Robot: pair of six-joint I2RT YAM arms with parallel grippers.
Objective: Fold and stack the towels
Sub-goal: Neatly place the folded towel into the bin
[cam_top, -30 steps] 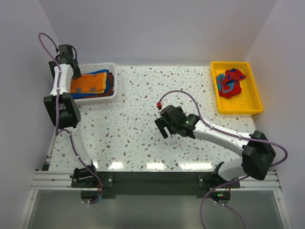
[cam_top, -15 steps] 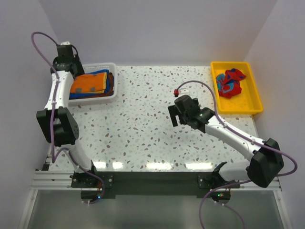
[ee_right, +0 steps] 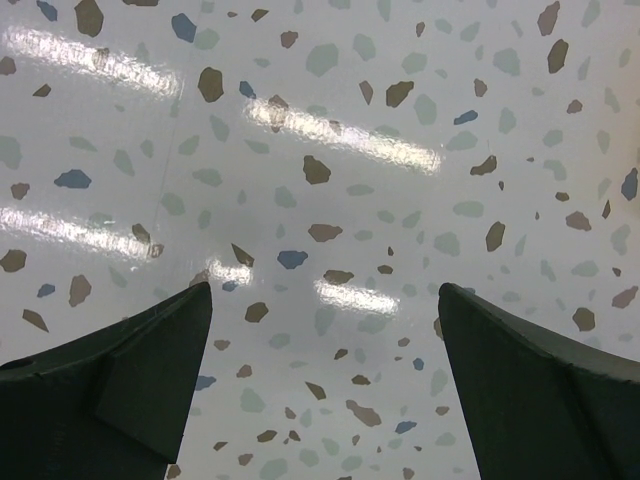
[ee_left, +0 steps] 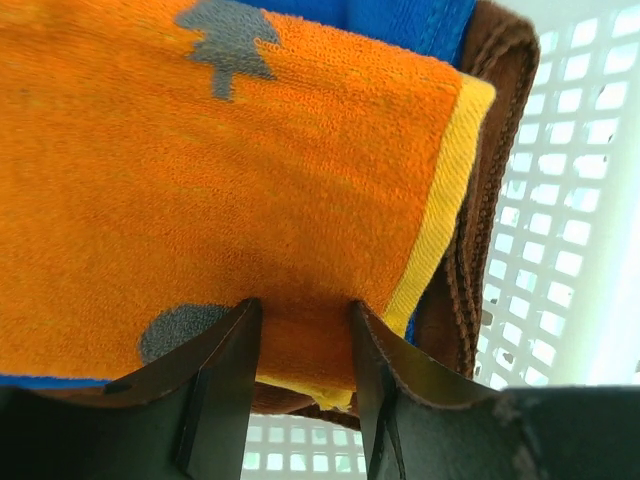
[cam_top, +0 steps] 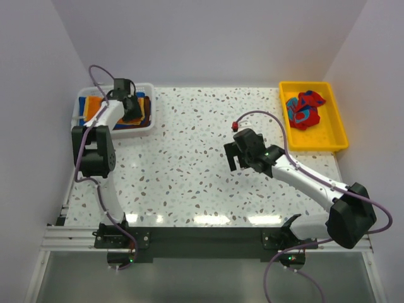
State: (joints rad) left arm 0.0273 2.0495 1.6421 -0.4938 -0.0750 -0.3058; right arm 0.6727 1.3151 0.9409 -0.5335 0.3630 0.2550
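Overhead and wrist views of 2 arms at a speckled counter [cam_top: 189, 158]. A white basket [cam_top: 149, 88] is set at the far left corner, and a stack of 3 folded towels is held in it. The orange towel [ee_left: 200, 180], marked with grey patches and edged by a yellow hem, is laid on top. A blue towel [ee_left: 400, 15] is seen beneath it, and a brown towel [ee_left: 490, 60] is seen at the stack's side, next to the basket's lattice wall [ee_left: 560, 200].

The left gripper [cam_top: 130, 107] is reached into the basket, directly over the stack. In the left wrist view, its fingers [ee_left: 225, 380] are separated by a narrow gap that is filled by orange cloth. Whether the cloth is pinched or merely lies below the fingers cannot be told.

The right gripper [cam_top: 233, 158] is held above bare counter, right of centre, with its fingers [ee_right: 130, 370] spread wide and nothing between them.

A yellow tray [cam_top: 315, 148] is placed at the far right corner. In it, 1 crumpled red-and-blue towel [cam_top: 305, 108] lies unfolded, well apart from both grippers.
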